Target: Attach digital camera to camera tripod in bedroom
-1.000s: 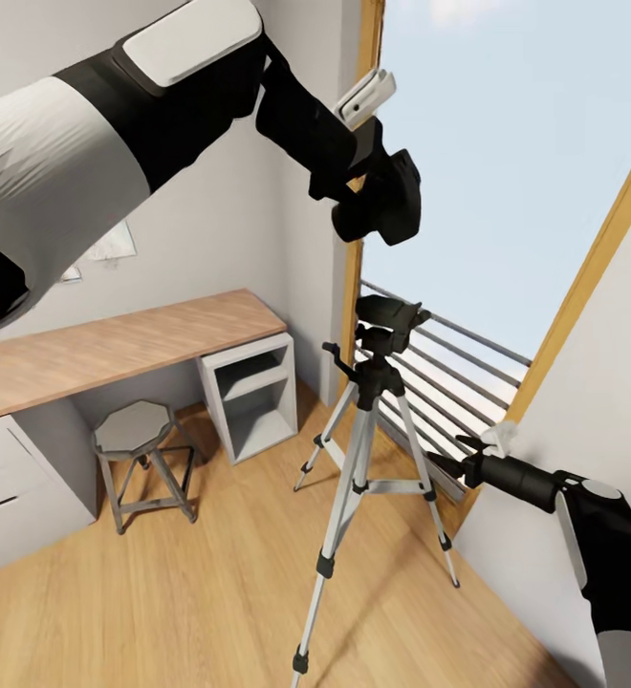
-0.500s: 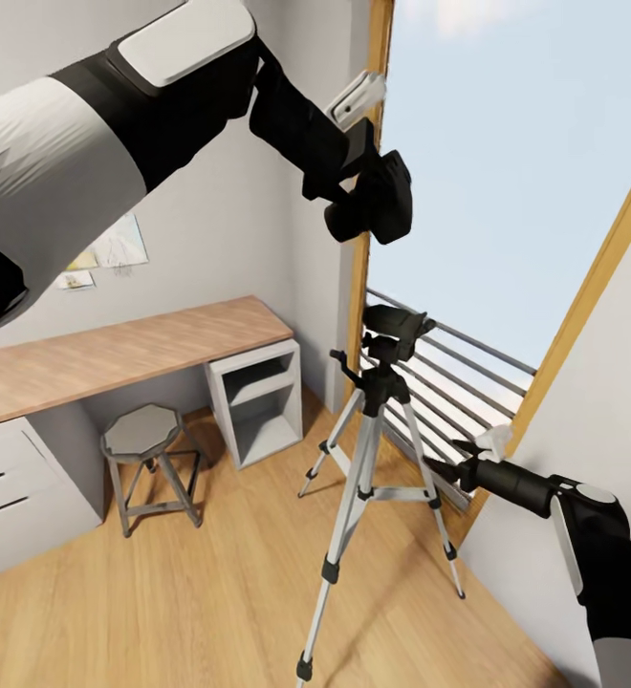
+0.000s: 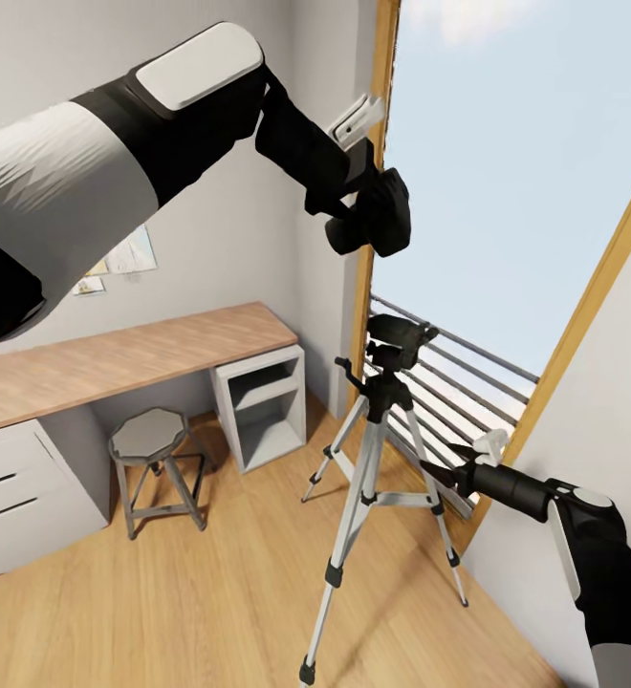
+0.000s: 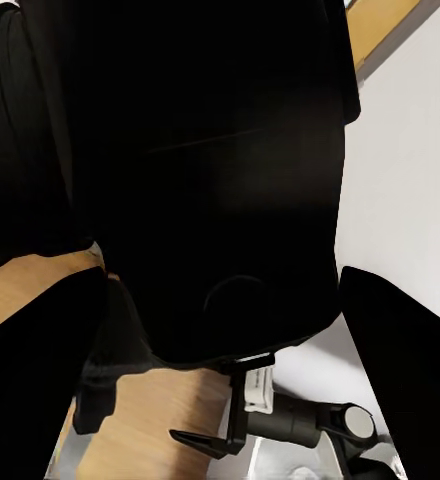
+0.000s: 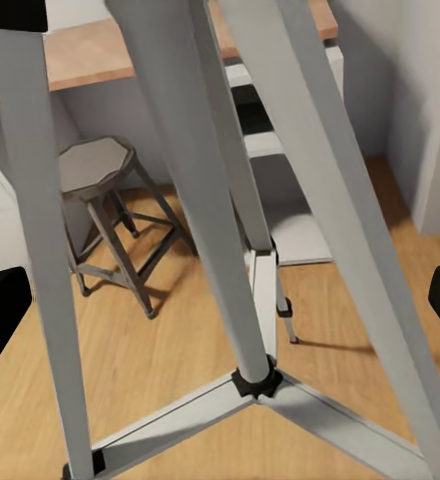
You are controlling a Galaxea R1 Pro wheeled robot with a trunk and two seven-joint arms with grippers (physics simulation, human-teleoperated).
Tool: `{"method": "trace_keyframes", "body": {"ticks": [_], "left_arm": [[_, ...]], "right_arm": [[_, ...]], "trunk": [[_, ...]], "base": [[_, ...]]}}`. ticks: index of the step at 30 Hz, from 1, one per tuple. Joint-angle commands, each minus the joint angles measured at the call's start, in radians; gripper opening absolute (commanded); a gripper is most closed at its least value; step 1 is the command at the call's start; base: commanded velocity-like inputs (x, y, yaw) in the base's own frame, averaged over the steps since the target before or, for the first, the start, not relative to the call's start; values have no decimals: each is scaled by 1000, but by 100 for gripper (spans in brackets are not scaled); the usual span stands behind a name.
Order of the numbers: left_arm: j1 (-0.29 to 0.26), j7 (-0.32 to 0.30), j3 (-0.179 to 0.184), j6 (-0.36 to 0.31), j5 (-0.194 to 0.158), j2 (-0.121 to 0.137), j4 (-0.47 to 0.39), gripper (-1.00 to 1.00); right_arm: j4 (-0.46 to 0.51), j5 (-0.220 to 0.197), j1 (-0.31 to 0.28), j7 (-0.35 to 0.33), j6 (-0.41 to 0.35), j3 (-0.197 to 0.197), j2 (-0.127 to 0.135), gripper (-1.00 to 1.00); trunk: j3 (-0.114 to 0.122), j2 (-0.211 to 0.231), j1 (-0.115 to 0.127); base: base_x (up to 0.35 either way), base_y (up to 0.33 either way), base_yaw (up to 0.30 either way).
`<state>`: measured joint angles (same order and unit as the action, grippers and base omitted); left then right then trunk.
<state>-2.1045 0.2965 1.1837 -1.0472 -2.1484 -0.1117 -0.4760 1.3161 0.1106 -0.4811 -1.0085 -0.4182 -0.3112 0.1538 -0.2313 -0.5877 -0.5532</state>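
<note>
Left gripper (image 3: pixel 378 205) jaws holding digital camera (image 3: pixel 384 212) above camera tripod (image 3: pixel 380 449) | right gripper (image 3: pixel 440 470) jaws: we are seeing them spread near a leg | risk: we are judging misalignment could topple it.

To my left a wood tabletop (image 3: pixel 115 358) ran along the far grey wall, with white drawers (image 3: pixel 14 487) beneath its left end and a grey open cube shelf (image 3: pixel 263 406) under its right end. A small grey octagonal stool (image 3: pixel 151 435) on dark crossed legs stood on the light plank floor (image 3: pixel 210 592), just in front of the gap between drawers and shelf. Papers (image 3: pixel 124 256) were pinned on the wall above the tabletop. Farther right, a tall wood-framed window (image 3: pixel 507 191) showed pale sky, and a grey slatted railing (image 3: pixel 468 377) crossed its lower part.
</note>
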Motion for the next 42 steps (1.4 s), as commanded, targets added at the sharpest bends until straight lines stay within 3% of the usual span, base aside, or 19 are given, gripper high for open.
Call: {"method": "trace_keyframes", "body": {"ticks": [1,3,8,12,21,34,42], "left_arm": [[0,6,5,0,-17,-1,1,-100],[7,6,6,0,-47,-4,-1,-100],[13,7,8,0,-73,-5,-7,-100],[18,7,11,0,-82,-5,-11,-100],[33,7,68,0,-94,-8,-15,-100],[69,8,81,0,-94,-7,-60,-100],[74,9,82,0,-94,0,-72,-100]], "right_arm": [[2,5,-1,-7,-7,-2,0,100],[2,5,-1,-8,-6,-3,0,100],[2,5,-1,-9,-5,-4,0,100],[2,5,0,-10,-4,-4,0,100],[-10,6,0,-9,-2,-2,0,100],[-178,10,-48,-2,13,-1,7,100],[-206,7,-61,-8,88,0,6,100]], "trunk": [[2,6,4],[8,20,11],[25,55,30],[37,83,46],[66,146,80],[66,146,80],[66,146,80]], "base": [[0,0,18],[0,0,10],[0,0,6],[0,0,3],[0,0,0],[0,0,0],[0,0,0]]}}
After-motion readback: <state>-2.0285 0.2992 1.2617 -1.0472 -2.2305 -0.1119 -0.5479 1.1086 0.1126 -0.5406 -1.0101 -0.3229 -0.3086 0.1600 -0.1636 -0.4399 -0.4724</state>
